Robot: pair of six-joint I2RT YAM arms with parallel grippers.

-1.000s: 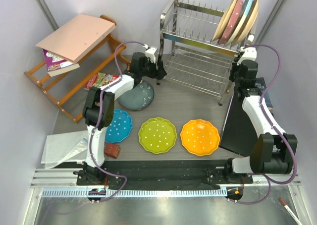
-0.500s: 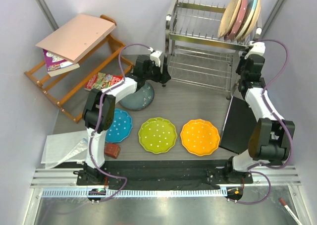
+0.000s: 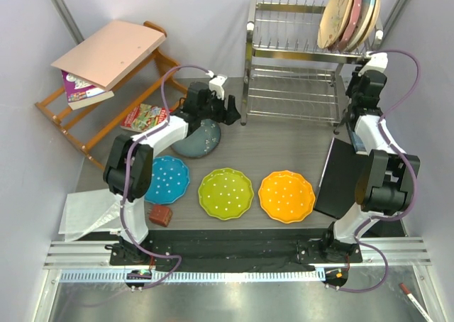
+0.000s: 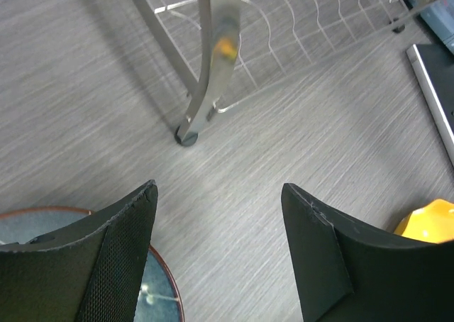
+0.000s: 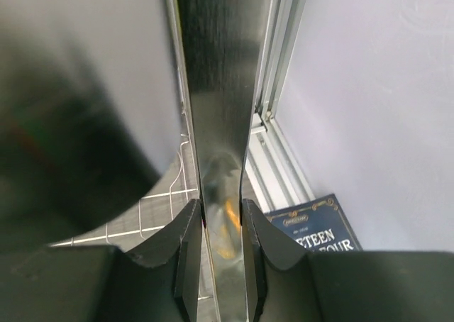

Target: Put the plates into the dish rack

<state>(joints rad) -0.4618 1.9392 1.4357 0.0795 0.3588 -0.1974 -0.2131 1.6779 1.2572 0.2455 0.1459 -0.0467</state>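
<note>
The chrome dish rack [image 3: 298,52] stands at the back right, with several plates in its top tier. My right gripper [image 3: 352,109] is shut on the rack's right front post [image 5: 220,88], which is pinched between both pads of that gripper [image 5: 221,207]. My left gripper [image 3: 230,113] is open and holds nothing; in the left wrist view it [image 4: 220,189] hovers over the table just short of the rack's front left leg [image 4: 206,67]. The dark speckled plate [image 3: 198,141] lies under the left arm. The blue [image 3: 169,179], lime green [image 3: 225,193] and orange [image 3: 286,196] plates lie in a row near the front.
A slanted wooden shelf [image 3: 106,109] with a pink board and books stands at the back left. A black slab [image 3: 340,180] lies beside the right arm, and a navy book [image 5: 319,230] behind it. A brown block [image 3: 160,214] and a plastic sheet [image 3: 92,212] lie at the front left.
The rack has swung and slid toward the back right, square to the wall, with my right gripper clamped on its post. My left gripper stays open by the left leg.
</note>
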